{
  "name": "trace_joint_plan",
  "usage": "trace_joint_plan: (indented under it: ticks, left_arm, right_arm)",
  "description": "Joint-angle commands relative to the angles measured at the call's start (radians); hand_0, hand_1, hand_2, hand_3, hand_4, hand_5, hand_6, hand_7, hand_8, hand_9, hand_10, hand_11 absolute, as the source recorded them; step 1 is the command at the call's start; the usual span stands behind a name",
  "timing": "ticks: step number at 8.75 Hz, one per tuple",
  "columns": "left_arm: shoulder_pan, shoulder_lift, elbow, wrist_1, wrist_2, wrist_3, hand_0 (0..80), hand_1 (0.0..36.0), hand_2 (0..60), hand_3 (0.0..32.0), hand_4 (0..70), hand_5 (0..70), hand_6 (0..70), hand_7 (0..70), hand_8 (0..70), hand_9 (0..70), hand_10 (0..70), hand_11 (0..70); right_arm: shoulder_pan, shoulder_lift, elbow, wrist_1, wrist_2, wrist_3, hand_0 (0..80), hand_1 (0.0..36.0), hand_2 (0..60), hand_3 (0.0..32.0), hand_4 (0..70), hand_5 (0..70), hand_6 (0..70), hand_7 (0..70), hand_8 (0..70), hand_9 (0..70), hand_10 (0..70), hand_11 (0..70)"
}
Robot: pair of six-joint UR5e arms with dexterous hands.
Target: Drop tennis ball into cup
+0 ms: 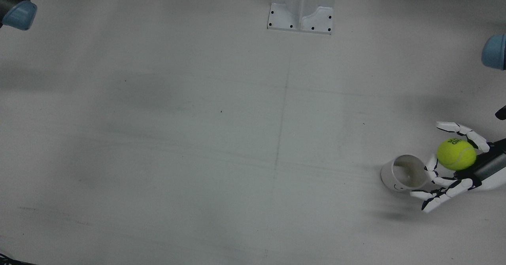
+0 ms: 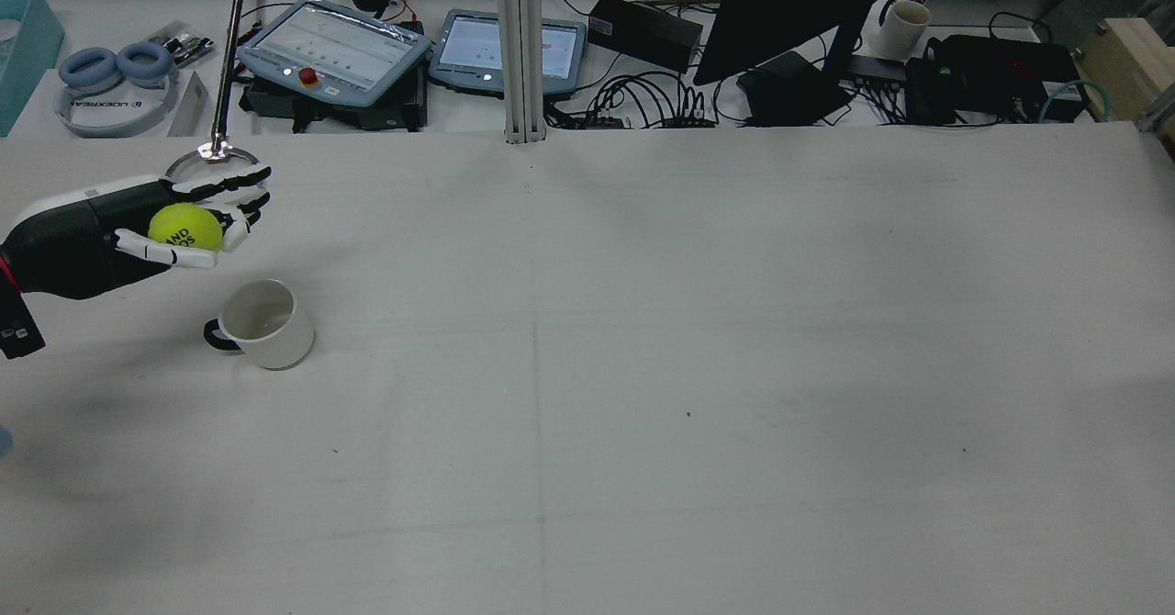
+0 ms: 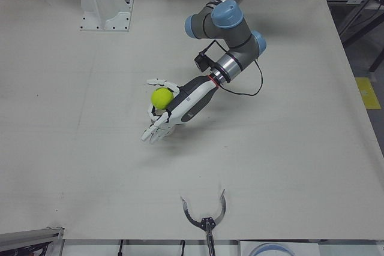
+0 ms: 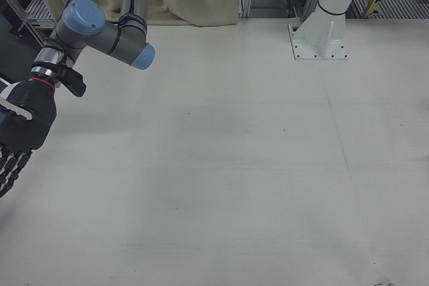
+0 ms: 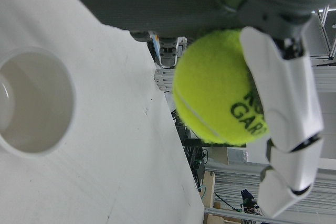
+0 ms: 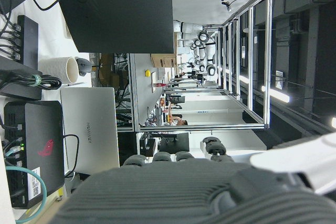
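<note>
A yellow-green tennis ball lies in my left hand, whose white fingers curl loosely around it. The hand hovers above the table, just beside a white cup that stands upright and empty, with some fingertips over its rim. In the rear view the ball sits up and left of the cup. The left hand view shows the ball off to one side of the cup's mouth. In the left-front view the hand hides the cup. My right hand hangs at the table's side, empty, fingers spread.
A white pedestal stands at the robot's side of the table. A metal ring tool on a rod reaches over the far edge close to my left hand. Beyond that edge a desk holds tablets, cables and a monitor.
</note>
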Motion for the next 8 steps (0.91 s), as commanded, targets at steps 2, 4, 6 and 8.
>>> trace_joint_plan:
  ticks: [2,4,6,8]
  left_arm:
    - [-0.001,0.0,-0.001,-0.002,-0.001,0.0,47.8,22.2,19.6,0.0,0.0,0.8,0.2,12.3,0.0,1.0,0.0,0.0]
    - [-0.001,0.0,-0.001,-0.003,-0.001,0.0,47.6,21.9,19.6,0.0,0.0,0.7,0.2,12.6,0.0,1.1,0.0,0.0]
    - [-0.003,0.0,-0.064,0.026,0.003,-0.005,48.4,23.3,22.9,0.0,0.0,1.6,0.8,13.5,0.0,1.3,0.0,0.0]
    - [-0.102,-0.035,-0.117,0.118,0.003,-0.002,49.6,24.6,22.1,0.0,0.0,2.4,1.3,15.3,0.0,1.6,0.0,0.0]
  right_arm:
    - [0.0,0.0,0.0,0.0,0.0,0.0,0.0,0.0,0.0,0.0,0.0,0.0,0.0,0.0,0.0,0.0,0.0,0.0]
    - [0.0,0.0,0.0,0.0,0.0,0.0,0.0,0.0,0.0,0.0,0.0,0.0,0.0,0.0,0.0,0.0,0.0,0.0]
    - [0.0,0.0,0.0,0.0,0.0,0.0,0.0,0.0,0.0,0.0,0.0,0.0,0.0,0.0,0.0,0.0,0.0,0.0]
    - [0.0,0.0,0.0,0.0,0.0,0.0,0.0,0.0,0.0,0.0,0.0,0.0,0.0,0.0,0.0,0.0,0.0,0.0]
